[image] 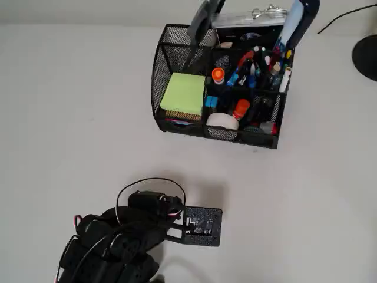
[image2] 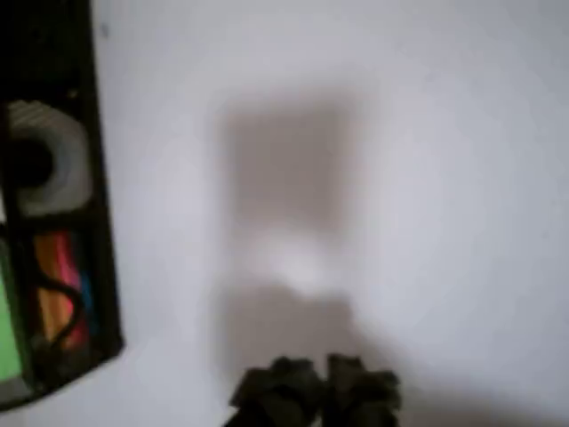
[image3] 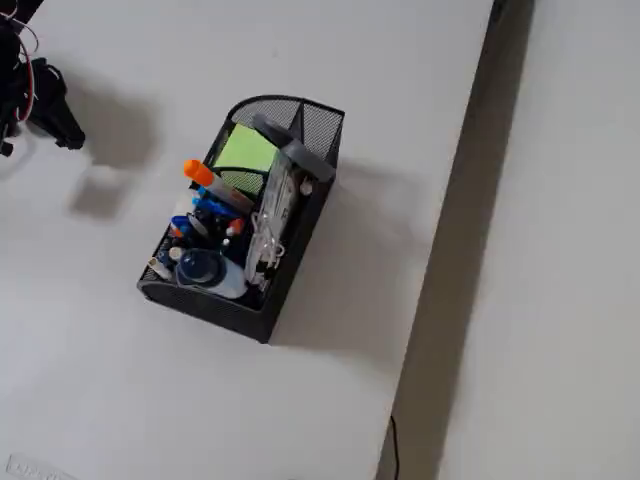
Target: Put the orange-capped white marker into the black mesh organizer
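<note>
The orange-capped white marker (image: 218,75) stood inside the black mesh organizer (image: 177,128), so the placing looked done. At seven o'clock the gripper (image2: 316,389) hovered empty, jaws closed; parking seemed next.

I see a black mesh organizer (image: 177,56) on the white table (image: 70,118). Inside it sit a lime-green sticky pad (image: 183,94), an orange cap (image: 218,74), and blue and red pens (image: 247,68). My tool (image2: 316,391) is black.

Black arm folded low at the overhead view's bottom left, pincer (image2: 316,391) pointing downward, tips together, holding nothing
</note>
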